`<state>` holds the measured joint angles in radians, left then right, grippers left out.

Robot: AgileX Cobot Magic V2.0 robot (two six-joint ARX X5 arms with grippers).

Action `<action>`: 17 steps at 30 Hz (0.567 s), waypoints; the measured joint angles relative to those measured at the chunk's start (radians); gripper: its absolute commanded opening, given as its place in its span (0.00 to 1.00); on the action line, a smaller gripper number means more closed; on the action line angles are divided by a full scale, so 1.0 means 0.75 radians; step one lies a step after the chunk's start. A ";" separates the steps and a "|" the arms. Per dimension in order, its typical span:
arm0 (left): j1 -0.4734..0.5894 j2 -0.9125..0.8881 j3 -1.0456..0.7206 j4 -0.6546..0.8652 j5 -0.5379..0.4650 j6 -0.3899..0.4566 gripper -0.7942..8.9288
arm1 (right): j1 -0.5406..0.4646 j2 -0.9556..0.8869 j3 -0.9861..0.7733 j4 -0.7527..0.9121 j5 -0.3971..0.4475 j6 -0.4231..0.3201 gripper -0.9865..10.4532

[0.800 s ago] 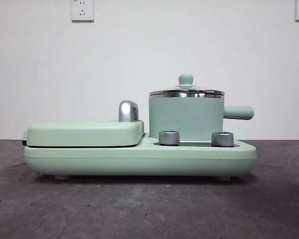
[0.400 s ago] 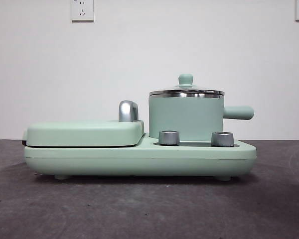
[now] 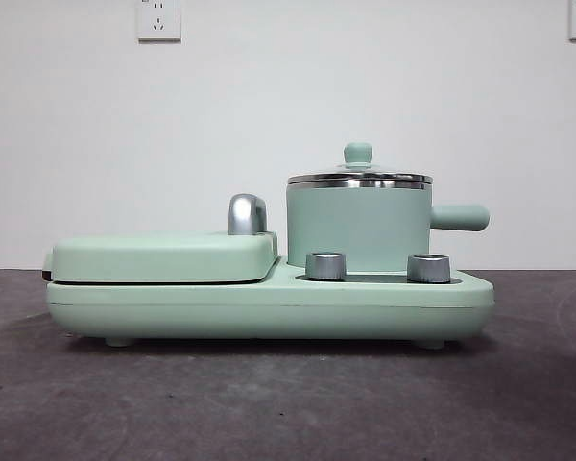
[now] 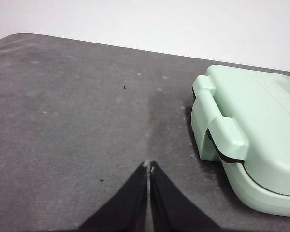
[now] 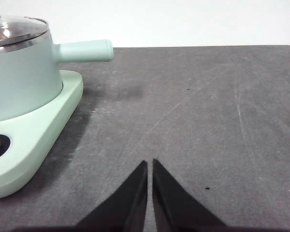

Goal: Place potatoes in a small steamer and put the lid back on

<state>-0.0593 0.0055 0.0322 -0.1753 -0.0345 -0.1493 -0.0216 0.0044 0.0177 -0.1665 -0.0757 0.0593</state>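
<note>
Grey table (image 3: 269,403), lidded mint steamer (image 3: 357,229)

No readable text, label or number anywhere (appliance surfaces are plain).

Showing on the grey table (image 3: 269,403): one mint-green appliance base (image 3: 269,305); one small steamer (image 3: 358,229); one lid (image 3: 359,176); one griddle cover (image 3: 163,257); two steel dials (image 3: 326,266); two wall sockets (image 3: 158,18); two grippers, left gripper (image 4: 149,166), right gripper (image 5: 150,163).

Plain white wall (image 3: 365,77) with two sockets (image 3: 158,19) behind dark grey table (image 3: 269,403).
</note>
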 measured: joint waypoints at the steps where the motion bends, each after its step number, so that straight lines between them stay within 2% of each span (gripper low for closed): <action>1: 0.000 0.000 0.000 0.000 0.000 0.000 0.09 | 0.000 0.000 0.000 0.000 0.000 0.000 0.10; 17: 0.000 0.000 0.000 0.000 0.000 0.000 0.09 | 0.000 0.000 0.000 0.000 0.000 0.000 0.10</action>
<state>-0.0593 0.0055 0.0322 -0.1753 -0.0345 -0.1493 -0.0216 0.0044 0.0177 -0.1665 -0.0757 0.0593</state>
